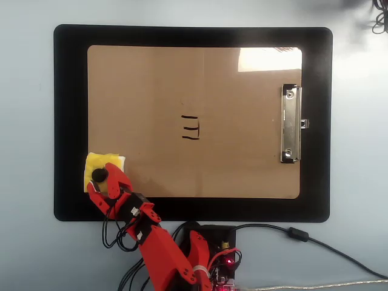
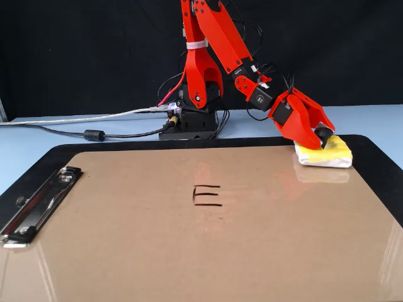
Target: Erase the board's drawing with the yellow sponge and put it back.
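- You work on a pale blue counter [image 1: 27, 121] — a black mat [image 1: 70, 91] lies on it.
- Behind it hangs a black backdrop [image 2: 75, 56].
- Glare whitens one corner — light from above.

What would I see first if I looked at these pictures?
Probably the bright red robot arm, with its hand down on the yellow sponge at the corner of the brown board. Next, the small black drawing in the board's middle, and the shiny clip on its right side in the overhead view.
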You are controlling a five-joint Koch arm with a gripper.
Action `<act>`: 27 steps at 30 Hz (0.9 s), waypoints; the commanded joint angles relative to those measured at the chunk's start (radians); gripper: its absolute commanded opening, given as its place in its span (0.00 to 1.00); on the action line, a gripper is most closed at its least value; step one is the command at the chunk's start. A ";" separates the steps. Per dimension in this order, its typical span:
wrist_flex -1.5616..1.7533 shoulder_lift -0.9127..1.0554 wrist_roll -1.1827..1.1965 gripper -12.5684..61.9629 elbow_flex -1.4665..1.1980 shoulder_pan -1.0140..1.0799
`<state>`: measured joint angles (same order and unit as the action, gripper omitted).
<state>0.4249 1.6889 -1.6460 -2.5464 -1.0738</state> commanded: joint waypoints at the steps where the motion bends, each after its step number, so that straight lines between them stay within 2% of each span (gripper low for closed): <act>1: 0.057 0.020 0.006 0.44 0.006 0.002; 3: 0.057 0.020 0.014 0.38 0.009 0.011; 10: 0.058 -0.028 0.032 0.40 0.014 0.023; 12: 0.058 -0.040 0.034 0.27 0.021 0.038; 14: 0.058 -0.041 0.034 0.06 0.021 0.055; 20: 0.051 -0.028 0.028 0.06 0.023 0.104; 23: -0.003 0.078 0.012 0.06 0.023 0.137; 27: -0.495 0.353 -0.009 0.06 0.121 0.278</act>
<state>0.1243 1.8991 -1.6168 -2.5081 -0.8283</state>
